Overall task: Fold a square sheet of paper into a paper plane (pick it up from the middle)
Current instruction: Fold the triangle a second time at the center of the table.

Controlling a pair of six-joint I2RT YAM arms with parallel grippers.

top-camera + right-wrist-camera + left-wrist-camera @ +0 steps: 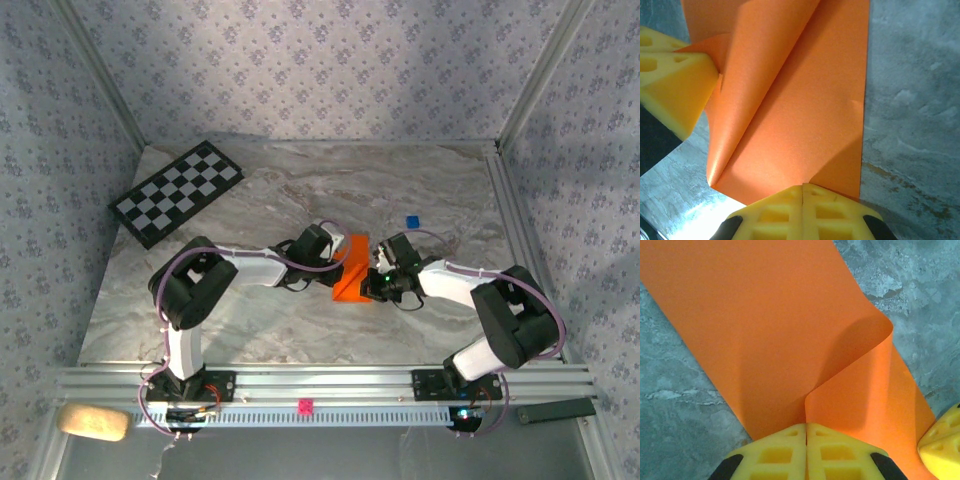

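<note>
Grey-veined marble makes up the table (pixel 250 320) on my overhead feed, boxed in by walls (pixel 320 70) papered with a small lilac floral print. A black-and-white checkerboard (pixel 177 192) lies askew toward ten o'clock. A slotted aluminium rail (pixel 330 385) runs along the six o'clock edge, with a tiny pink cube (pixel 305 406) sitting on it.

The orange sheet (pixel 352 275) lies near the middle of the table, a touch toward three o'clock, and a tiny blue cube (pixel 411 221) sits apart from it at its one o'clock.

The sheet is plain, bright and unmarked, and it is no longer flat. On the left wrist feed one flap curls up and over in a soft roll. On the right wrist feed I see a long diagonal crease with a layer folded across it.

The left gripper (pixel 806 432) comes in from the sheet's ten o'clock side, its yellow pads pressed together with the paper's edge running into the seam. The right gripper (pixel 803 192) meets the sheet at about four o'clock, also pinched tight on a corner of it.
</note>
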